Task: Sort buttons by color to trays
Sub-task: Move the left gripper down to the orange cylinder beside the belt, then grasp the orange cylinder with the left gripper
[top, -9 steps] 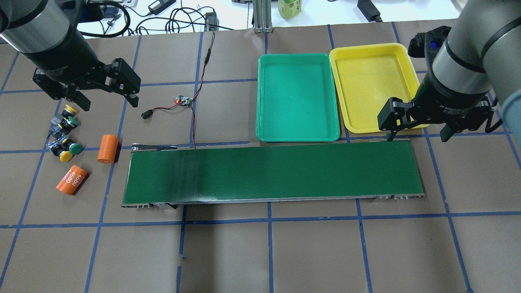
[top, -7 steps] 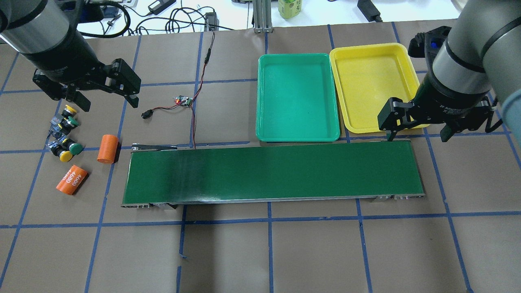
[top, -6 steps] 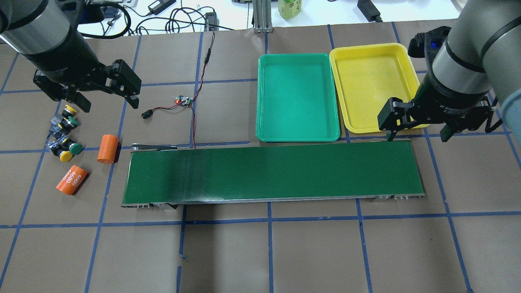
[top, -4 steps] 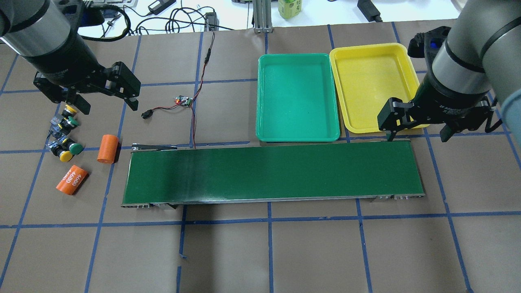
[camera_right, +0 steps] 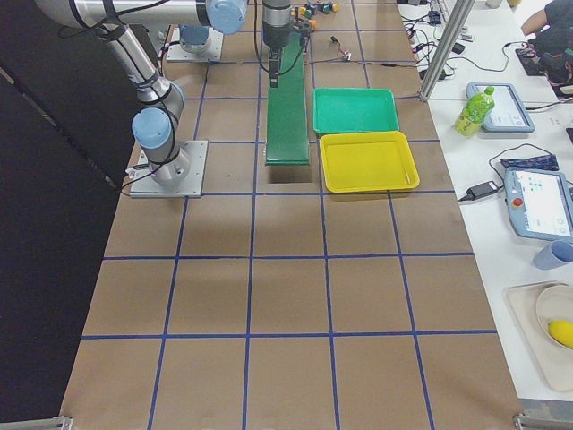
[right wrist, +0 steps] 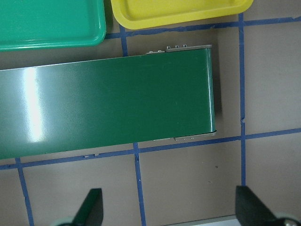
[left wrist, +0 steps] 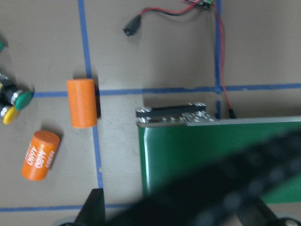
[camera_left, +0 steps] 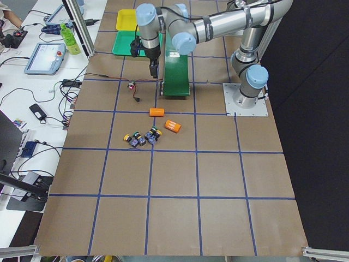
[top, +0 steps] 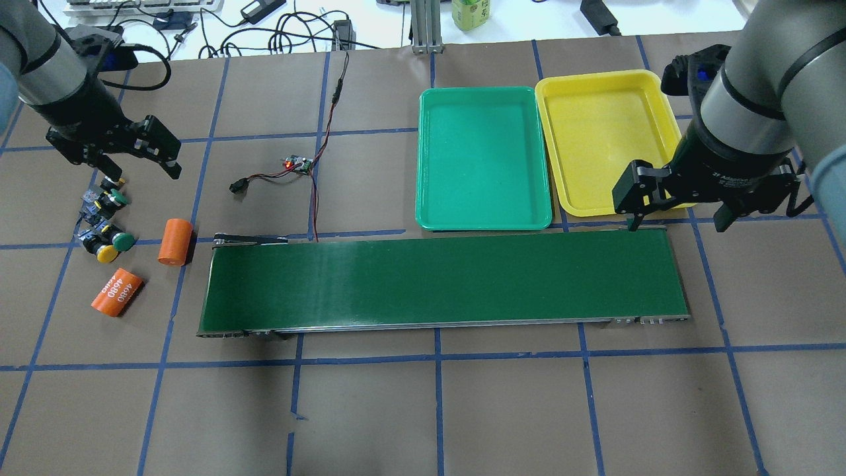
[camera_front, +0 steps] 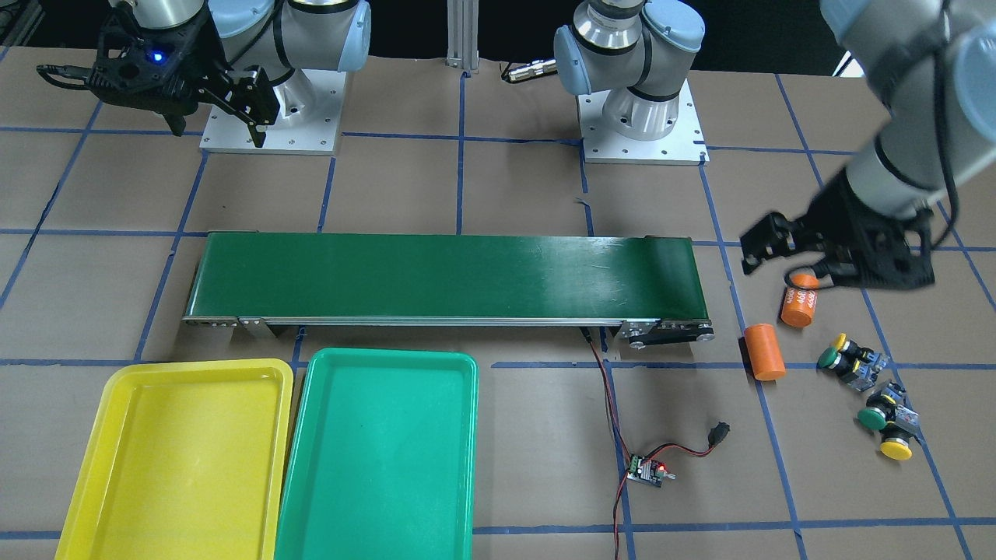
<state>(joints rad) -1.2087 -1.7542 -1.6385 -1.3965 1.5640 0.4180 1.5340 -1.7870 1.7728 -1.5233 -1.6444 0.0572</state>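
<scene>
Progress is nil so far, by my reading: neither tray holds anything. Near the left edge of the table (top: 529, 410), all four buttons (top: 121, 242) lie in a loose cluster on the brown paper, two yellow-capped and two green-capped, with two orange cylinders (top: 175, 242) just beside them on the side toward the middle. The left gripper (top: 142, 172) hovers over the far end of that cluster, its jaws spread wide and holding nothing; one finger partly hides the farthest yellow button in the overhead view. The conveyor belt (top: 443, 281) runs lengthwise across the table's middle. Beyond its right half, toward the far right corner, the teal tray (top: 423, 158) and the yellow tray (top: 598, 78) sit side by side, close together. The right gripper (top: 675, 225) hangs over the belt's right end, by the yellow tray's near rim, its jaws likewise wide apart and gripping nothing. Four picks and four placements remain; the first pick, likely on the left, is not yet made.
</scene>
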